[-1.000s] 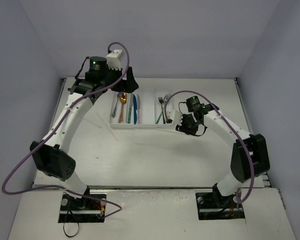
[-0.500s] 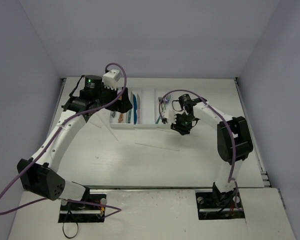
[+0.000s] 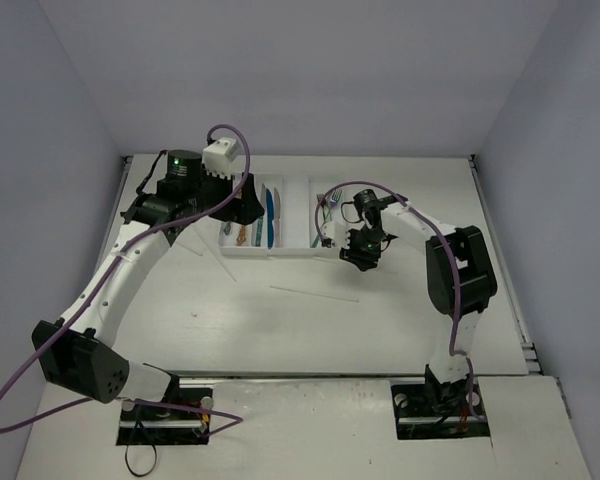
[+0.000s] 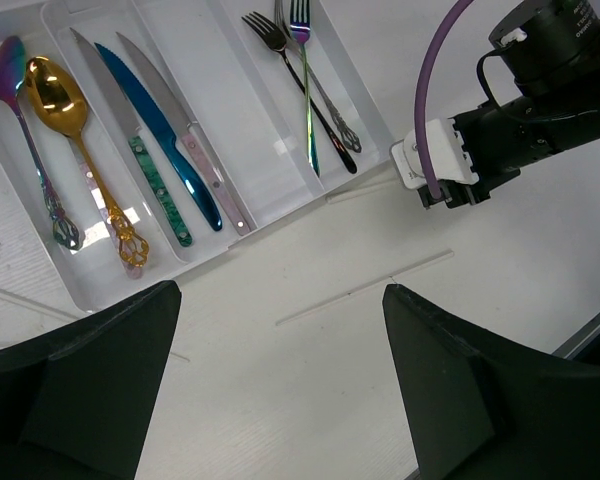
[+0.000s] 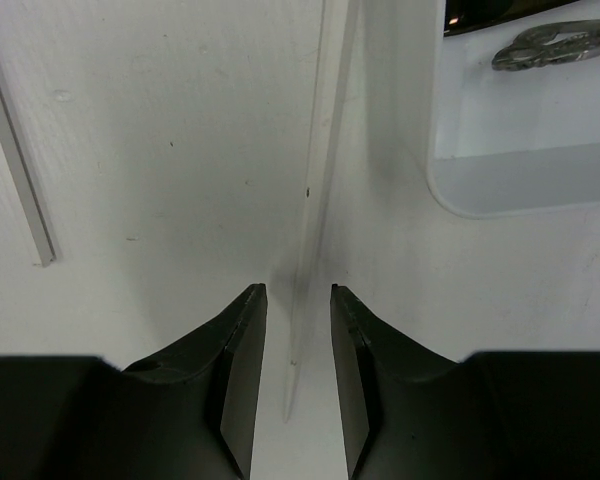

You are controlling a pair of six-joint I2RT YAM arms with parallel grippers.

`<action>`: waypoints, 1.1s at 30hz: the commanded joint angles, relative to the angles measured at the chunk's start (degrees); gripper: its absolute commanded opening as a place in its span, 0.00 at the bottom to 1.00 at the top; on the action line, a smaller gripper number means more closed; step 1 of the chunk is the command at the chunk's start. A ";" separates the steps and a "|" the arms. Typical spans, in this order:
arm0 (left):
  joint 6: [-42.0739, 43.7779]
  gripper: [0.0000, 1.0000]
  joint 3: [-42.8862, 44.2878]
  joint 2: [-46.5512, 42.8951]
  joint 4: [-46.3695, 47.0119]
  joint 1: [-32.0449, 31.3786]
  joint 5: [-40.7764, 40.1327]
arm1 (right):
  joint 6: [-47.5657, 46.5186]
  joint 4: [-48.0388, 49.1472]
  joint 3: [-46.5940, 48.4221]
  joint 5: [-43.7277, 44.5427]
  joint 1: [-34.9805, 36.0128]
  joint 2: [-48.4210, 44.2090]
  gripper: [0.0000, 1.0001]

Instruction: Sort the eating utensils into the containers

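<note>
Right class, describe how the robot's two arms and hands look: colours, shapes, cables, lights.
The left arm and right arm have white tubular links with bulky black joints. A purple cable loops along each. A green light glows near the left wrist. The left hand and right hand each have two matt black wedge-shaped fingers.

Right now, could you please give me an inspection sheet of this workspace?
Surface: white table, faint marks.
Job's things: cutlery tray holds spoons, knives, forks in separate compartments; pale sticks loose on the table.
Clutter: nothing seen.
End effectors: left end effector open, empty, near the tray; right end effector closing, astride one stick beside the tray.
Cables: purple cable along each arm.
Surroundings: pale walls.
</note>
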 commanded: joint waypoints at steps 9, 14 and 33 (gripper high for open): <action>-0.41 0.81 2.45 -1.64 2.56 1.89 -0.27 | -4.66 -1.78 -1.27 0.78 1.29 1.85 0.22; -0.27 0.81 2.98 -1.33 2.33 2.23 -0.14 | -5.31 -1.91 -3.57 1.98 2.52 0.63 0.00; -6.33 0.81 -3.64 -2.27 8.46 4.47 14.60 | -13.24 -3.10 -4.77 10.40 12.12 -28.72 0.00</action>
